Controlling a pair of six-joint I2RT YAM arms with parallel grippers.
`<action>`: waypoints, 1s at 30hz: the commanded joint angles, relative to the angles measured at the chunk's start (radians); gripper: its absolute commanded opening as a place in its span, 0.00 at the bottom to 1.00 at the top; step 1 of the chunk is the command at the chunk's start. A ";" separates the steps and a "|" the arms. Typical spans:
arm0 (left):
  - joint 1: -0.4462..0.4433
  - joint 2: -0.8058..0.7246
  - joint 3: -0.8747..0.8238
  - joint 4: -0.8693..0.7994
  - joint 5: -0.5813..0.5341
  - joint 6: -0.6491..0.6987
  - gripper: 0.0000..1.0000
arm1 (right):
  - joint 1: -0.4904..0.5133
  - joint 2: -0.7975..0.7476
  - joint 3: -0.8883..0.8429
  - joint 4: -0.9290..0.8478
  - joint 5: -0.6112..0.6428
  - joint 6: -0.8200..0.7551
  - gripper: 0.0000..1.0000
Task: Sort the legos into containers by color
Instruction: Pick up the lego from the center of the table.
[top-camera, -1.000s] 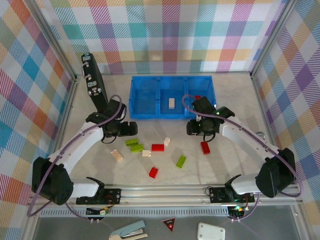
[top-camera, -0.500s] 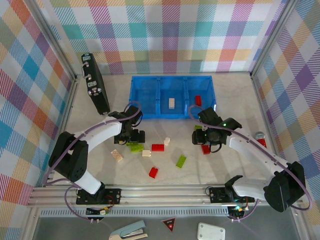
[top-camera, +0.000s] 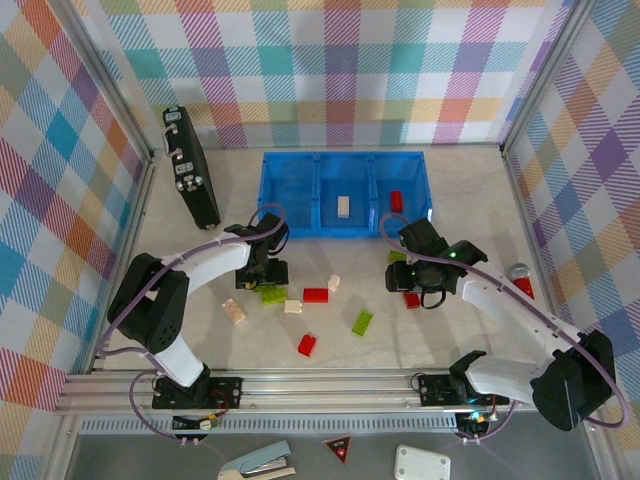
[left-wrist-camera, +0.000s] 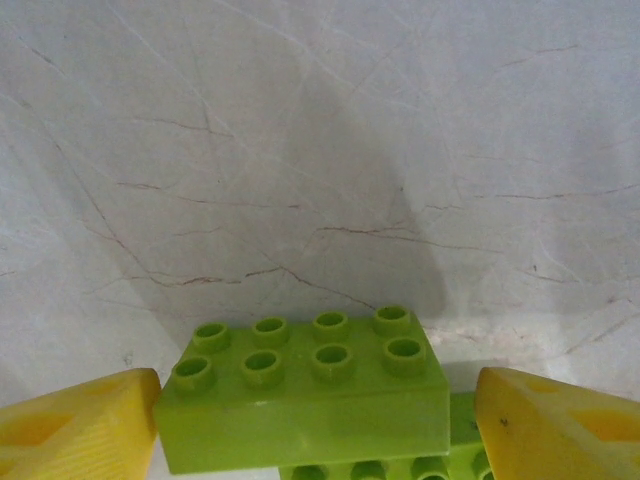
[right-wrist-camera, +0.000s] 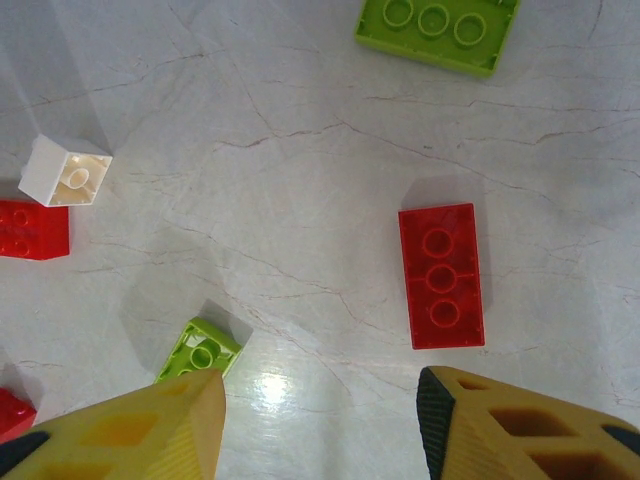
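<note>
**Top external.** The blue tray (top-camera: 290, 195) lies at 12 o'clock on the tabletop (top-camera: 470, 215). It holds a cream brick (top-camera: 343, 205) in the middle compartment and a sorted red brick (top-camera: 396, 200) in the right one.

**Left wrist.** The left gripper (left-wrist-camera: 318, 400) has its jaws released astride a lime green brick (left-wrist-camera: 305, 395), with a second green brick (left-wrist-camera: 400, 468) just beside it at 6 o'clock. We judge that closing should catch the nearer brick alone.

**Right wrist.** The right gripper (right-wrist-camera: 320, 390) has its jaws released. The loose red brick (right-wrist-camera: 441, 275) lies at 1 o'clock of the gap, so we would centre before descending.
</note>
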 joint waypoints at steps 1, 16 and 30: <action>-0.008 0.008 -0.003 -0.004 -0.009 -0.017 0.78 | 0.007 -0.027 -0.005 0.001 0.000 -0.008 0.55; -0.009 -0.033 0.021 -0.022 -0.025 -0.011 0.65 | 0.006 -0.085 -0.003 -0.032 0.021 0.008 0.55; -0.008 -0.048 0.239 -0.102 -0.073 0.076 0.63 | 0.005 -0.132 0.006 -0.080 0.059 0.011 0.54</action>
